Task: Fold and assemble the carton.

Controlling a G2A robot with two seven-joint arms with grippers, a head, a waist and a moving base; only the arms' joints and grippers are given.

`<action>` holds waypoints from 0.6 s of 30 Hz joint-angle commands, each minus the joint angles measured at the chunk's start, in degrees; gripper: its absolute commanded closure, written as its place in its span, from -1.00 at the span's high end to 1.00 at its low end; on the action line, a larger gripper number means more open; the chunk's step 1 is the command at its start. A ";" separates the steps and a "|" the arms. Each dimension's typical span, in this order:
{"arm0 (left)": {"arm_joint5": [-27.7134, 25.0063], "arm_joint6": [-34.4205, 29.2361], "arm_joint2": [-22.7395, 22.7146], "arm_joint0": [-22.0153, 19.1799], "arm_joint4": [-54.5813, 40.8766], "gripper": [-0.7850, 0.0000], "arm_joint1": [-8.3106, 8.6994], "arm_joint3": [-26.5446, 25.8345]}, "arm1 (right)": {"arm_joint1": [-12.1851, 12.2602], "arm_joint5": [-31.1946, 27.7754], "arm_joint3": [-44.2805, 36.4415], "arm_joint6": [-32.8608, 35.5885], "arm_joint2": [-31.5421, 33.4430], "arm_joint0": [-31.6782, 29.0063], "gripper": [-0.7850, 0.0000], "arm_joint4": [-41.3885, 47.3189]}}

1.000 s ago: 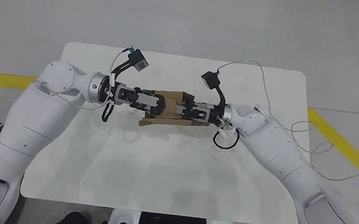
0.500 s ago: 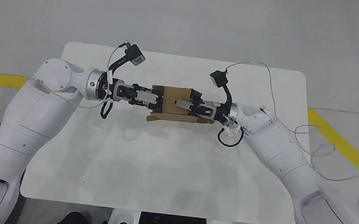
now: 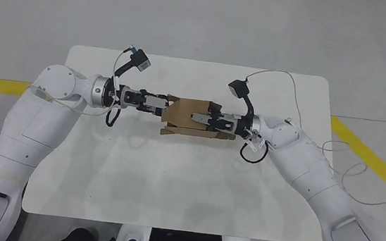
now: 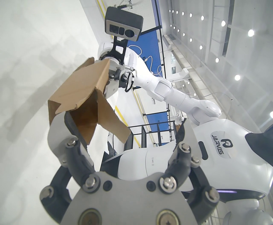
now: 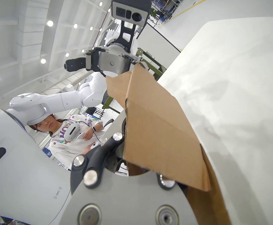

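Left gripper (image 4: 123, 136): jaws spread wide, one finger (image 4: 61, 130) touching the carton (image 3: 187, 111) at its open end. Right gripper (image 3: 209, 119): jaws pinch the opposite end. The carton hangs mid-frame over the worktop (image 3: 172, 182). It looks half-opened into a tube with its flaps loose, so folding and closing are yet to do.

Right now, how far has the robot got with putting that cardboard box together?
Done: the carton is opened into a hollow sleeve, held above the table. In hand: the right gripper grips one end; the open left gripper has a finger against the other. Left: that end's flaps splay out, so folding them shut remains.
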 commanded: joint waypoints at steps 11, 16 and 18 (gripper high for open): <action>0.38 -0.26 -0.59 -1.32 -0.99 1.00 -0.59 2.25 | 0.49 3.12 -5.73 3.13 0.04 -2.23 -1.00 0.61; 0.62 -1.32 -0.75 -1.27 -1.94 1.00 -0.78 1.93 | 0.07 3.39 -6.16 3.39 -0.80 -2.37 -1.00 0.54; 0.73 -1.85 -0.82 -1.10 -2.39 1.00 -0.84 1.51 | -0.19 3.28 -6.14 3.29 -1.21 -2.34 -1.00 0.46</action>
